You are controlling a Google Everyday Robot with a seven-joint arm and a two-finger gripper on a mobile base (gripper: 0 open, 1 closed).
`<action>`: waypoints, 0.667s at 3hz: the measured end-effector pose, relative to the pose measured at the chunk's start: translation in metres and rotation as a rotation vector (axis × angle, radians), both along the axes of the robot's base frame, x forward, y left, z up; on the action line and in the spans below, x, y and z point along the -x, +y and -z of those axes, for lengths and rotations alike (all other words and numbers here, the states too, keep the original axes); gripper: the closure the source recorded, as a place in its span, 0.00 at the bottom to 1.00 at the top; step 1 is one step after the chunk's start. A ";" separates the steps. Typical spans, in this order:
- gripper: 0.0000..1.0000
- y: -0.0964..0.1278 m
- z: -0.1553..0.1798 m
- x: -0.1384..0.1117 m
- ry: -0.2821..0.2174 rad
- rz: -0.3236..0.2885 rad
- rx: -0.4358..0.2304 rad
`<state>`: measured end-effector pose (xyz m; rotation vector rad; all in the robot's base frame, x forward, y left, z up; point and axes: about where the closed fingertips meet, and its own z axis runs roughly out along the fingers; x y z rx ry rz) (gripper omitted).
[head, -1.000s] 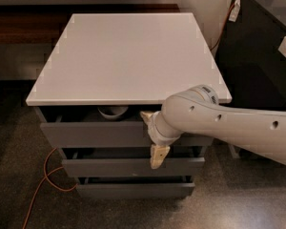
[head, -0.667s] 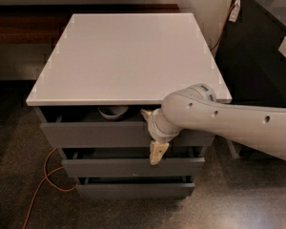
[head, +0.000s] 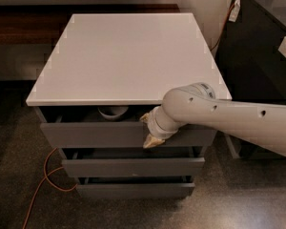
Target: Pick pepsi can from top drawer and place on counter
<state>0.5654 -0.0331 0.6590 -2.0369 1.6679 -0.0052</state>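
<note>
Camera view: you have only this one.
Gripper (head: 149, 130): it sits at the upper edge of the top drawer (head: 86, 135), right of the middle of the front. The arm (head: 229, 120) comes in from the right side.
Gripper state: it is partly open, and closing.
Top drawer: it is pulled out only a little, so just a narrow dark slot shows under the counter (head: 124, 56).
Pepsi can: it does not show. Most probably it stands deeper in the drawer, behind the gripper and under the counter edge, but I cannot say on which side.
White bowl (head: 113, 112): in the slot, just left of the gripper and a little behind it. This is not your target.
How the can will handle: a judgement only. Expect a light thin-walled can, smooth and a bit slippery, and it dents if you squeeze hard.
Where to take hold: on the round side wall around mid height, jaws on opposite sides. Avoid the rim.
Next need: probably more opening of the drawer, because the slot looks too narrow to reach inside.
Counter: above and behind the gripper, broad and flat for the placing.
</note>
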 end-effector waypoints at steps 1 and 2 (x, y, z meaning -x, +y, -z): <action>0.65 0.002 0.000 0.008 0.022 0.002 -0.029; 0.87 0.004 0.001 0.023 0.055 0.002 -0.057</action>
